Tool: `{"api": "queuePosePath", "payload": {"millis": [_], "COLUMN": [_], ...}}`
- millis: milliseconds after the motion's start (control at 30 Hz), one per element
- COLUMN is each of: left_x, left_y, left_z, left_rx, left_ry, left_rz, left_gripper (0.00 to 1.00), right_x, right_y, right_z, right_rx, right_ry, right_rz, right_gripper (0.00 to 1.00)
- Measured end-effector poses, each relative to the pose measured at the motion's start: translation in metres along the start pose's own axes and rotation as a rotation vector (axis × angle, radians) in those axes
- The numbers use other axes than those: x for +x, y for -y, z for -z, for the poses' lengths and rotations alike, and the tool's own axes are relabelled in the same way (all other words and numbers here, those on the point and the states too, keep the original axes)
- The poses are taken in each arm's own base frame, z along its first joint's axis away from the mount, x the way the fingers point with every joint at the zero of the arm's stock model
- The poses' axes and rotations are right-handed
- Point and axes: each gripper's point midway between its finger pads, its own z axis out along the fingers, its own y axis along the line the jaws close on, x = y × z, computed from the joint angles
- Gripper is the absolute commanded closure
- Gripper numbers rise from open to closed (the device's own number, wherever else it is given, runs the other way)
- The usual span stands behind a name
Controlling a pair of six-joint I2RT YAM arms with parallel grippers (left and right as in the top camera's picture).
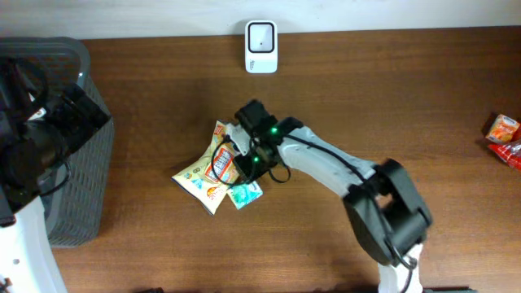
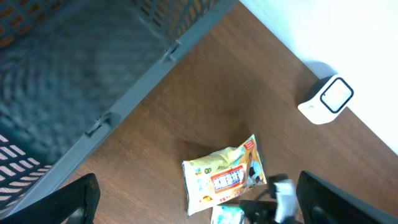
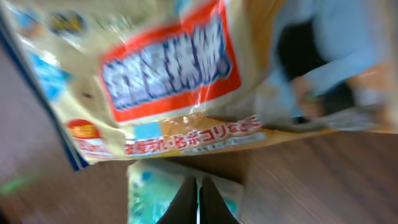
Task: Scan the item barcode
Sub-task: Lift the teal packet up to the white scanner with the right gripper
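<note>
Brown wood-grain table (image 1: 407,98) against a white wall (image 2: 348,37), with one grey mesh basket (image 1: 81,163) at the left edge and one white barcode scanner (image 1: 261,46) at the far edge. Mid-table, one yellow snack bag (image 1: 203,175) overlapping one teal packet (image 1: 247,194), right gripper (image 3: 199,198) directly above them, fingers pressed together at the teal packet's edge, hold on it not discernible. Left gripper (image 2: 199,208) spread wide and empty near the basket; two orange-red packets (image 1: 505,138) at the far right.
</note>
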Motion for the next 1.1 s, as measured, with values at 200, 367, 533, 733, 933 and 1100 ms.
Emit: {"api": "queuePosePath", "payload": {"millis": [200,367,533,733,933,1100], "left_x": [0.0,0.0,0.0,0.0,0.0,0.0], "left_y": [0.0,0.0,0.0,0.0,0.0,0.0], "left_z": [0.0,0.0,0.0,0.0,0.0,0.0], "left_rx": [0.0,0.0,0.0,0.0,0.0,0.0], "left_ry": [0.0,0.0,0.0,0.0,0.0,0.0], "left_rz": [0.0,0.0,0.0,0.0,0.0,0.0], "left_gripper": [0.01,0.01,0.01,0.01,0.01,0.01], "right_x": [0.026,0.063,0.063,0.044,0.047,0.058], "right_y": [0.003,0.019,0.012,-0.002,-0.012,-0.02], "right_z": [-0.019,-0.005,0.041,0.059,0.047,0.028], "right_rx": [-0.027,0.1,0.168,0.107,-0.011,-0.125], "right_ry": [-0.114,-0.272,-0.329,-0.279,-0.275,-0.259], "right_rz": [-0.062,-0.16,-0.187,-0.011,0.239,0.388], "right_gripper": [0.96,0.95,0.69,0.41,0.41,0.42]}}
